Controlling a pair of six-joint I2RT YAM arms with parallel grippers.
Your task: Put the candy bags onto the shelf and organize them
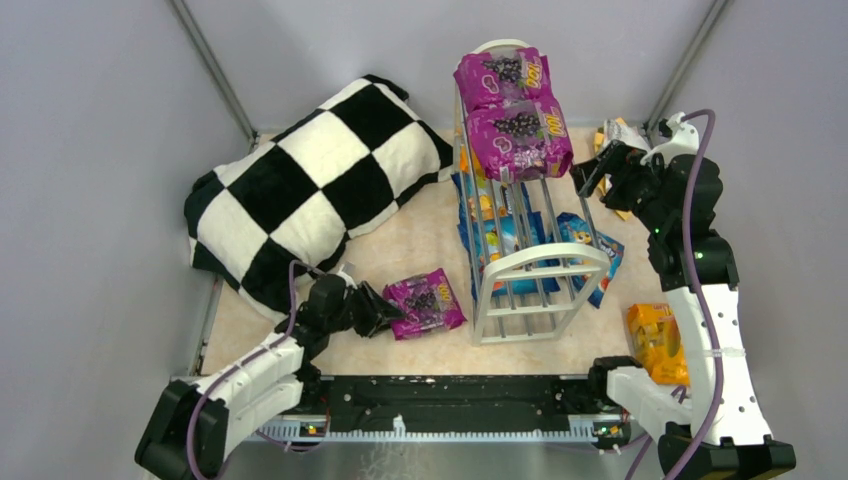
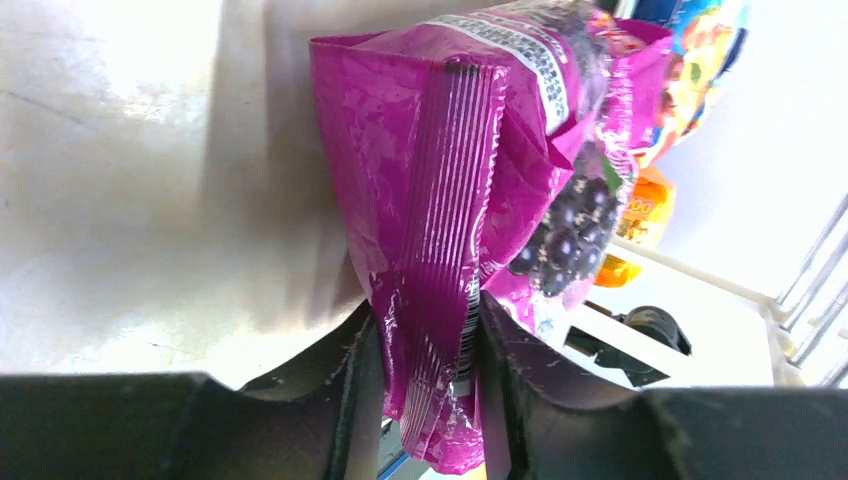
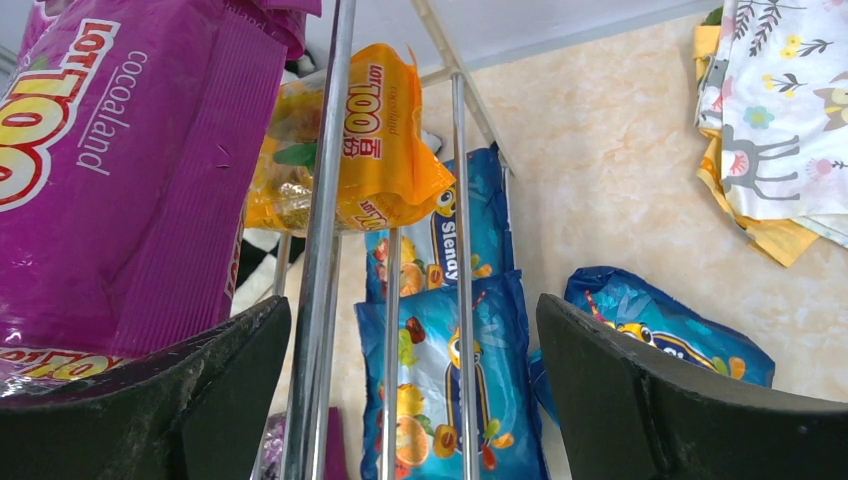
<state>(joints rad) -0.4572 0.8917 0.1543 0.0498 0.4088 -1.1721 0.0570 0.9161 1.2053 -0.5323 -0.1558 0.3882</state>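
The white wire shelf point(image 1: 530, 262) stands mid-table; two purple candy bags point(image 1: 512, 112) lie on its top tier at the far end, and blue bags point(image 1: 497, 225) lie under it and an orange bag on its lower tier. My left gripper point(image 1: 385, 311) is shut on the edge of a purple candy bag point(image 1: 428, 302) on the table left of the shelf; in the left wrist view the crimped bag edge point(image 2: 440, 300) is pinched between the fingers. My right gripper point(image 1: 590, 172) is open and empty, beside the shelf's far right. In the right wrist view it hovers over the rods point(image 3: 460, 250) and blue bags point(image 3: 440, 380).
A black-and-white checkered pillow point(image 1: 310, 185) lies at the back left. A blue bag point(image 1: 590, 250) lies right of the shelf, an orange bag point(image 1: 655, 340) near the right arm's base, and a patterned cloth point(image 3: 780, 110) at the back right. Walls enclose the table.
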